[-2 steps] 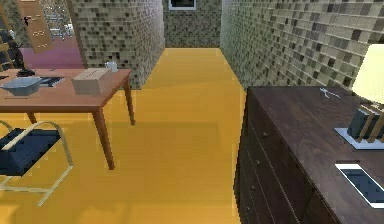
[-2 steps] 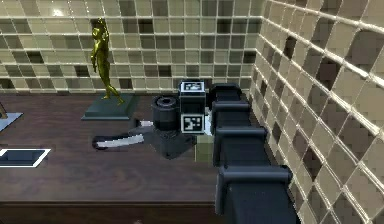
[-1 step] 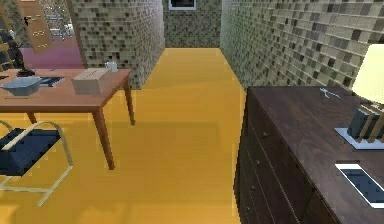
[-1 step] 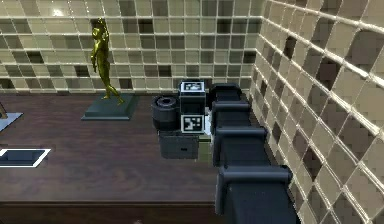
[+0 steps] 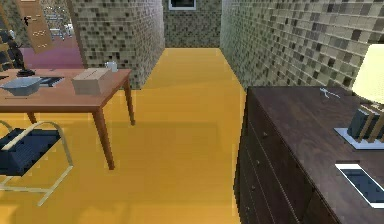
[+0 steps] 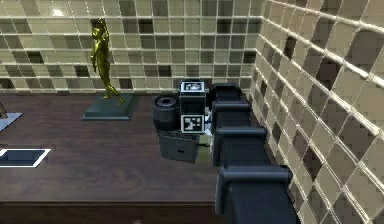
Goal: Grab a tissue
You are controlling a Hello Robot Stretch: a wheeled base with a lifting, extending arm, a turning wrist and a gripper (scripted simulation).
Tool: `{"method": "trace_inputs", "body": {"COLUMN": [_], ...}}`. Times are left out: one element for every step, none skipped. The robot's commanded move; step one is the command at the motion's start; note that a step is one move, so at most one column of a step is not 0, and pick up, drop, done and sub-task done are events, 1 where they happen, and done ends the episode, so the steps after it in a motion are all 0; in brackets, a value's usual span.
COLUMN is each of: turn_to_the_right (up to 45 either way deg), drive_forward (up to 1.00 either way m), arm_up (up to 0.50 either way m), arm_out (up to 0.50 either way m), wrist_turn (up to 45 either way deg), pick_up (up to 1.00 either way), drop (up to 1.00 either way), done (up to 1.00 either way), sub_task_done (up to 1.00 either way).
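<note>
Forward view: a plain tan box (image 5: 88, 81), with a white mug behind it, is sitting on the right end of a wooden table (image 5: 60, 100) at the view's left. A grey bowl (image 5: 22, 84) is resting on the same table, left of the box and apart from it. A chair (image 5: 30, 150) with a blue seat is standing at the table's near side, bottom left. Yellow floor (image 5: 190, 110) is running between the table and a dark dresser (image 5: 290, 130) at the right, then on into a passage between tiled walls (image 5: 300, 40). The tissue box is lying on the dresser, by the gripper. A lamp (image 5: 368, 100) with a pale shade is standing on the dresser at the right edge. A flat white-rimmed slab (image 5: 360, 180) is lying on the dresser nearer the camera.

Arm side view: the arm (image 6: 250, 165) is reaching out over the dresser top. Two white markers (image 6: 192, 122) are showing at its far end. The gripper (image 6: 160, 115) is sitting just left of them, dark against dark wood. Its fingers are not making out clearly, so their state cannot be told, nor whether it is holding anything. A gold statue (image 6: 100, 55) is standing upright on a flat base by the tiled wall, left of the gripper and apart from it. The slab is lying at the view's lower left edge.
</note>
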Motion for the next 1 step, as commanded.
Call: {"method": "trace_inputs", "body": {"turn_to_the_right": [0.0], "drive_forward": [0.0], "arm_up": [0.0], "arm_out": [0.0], "wrist_turn": [0.0], "pick_up": [1.0], "drop": [0.0], "done": [0.0], "sub_task_done": [0.0]}}
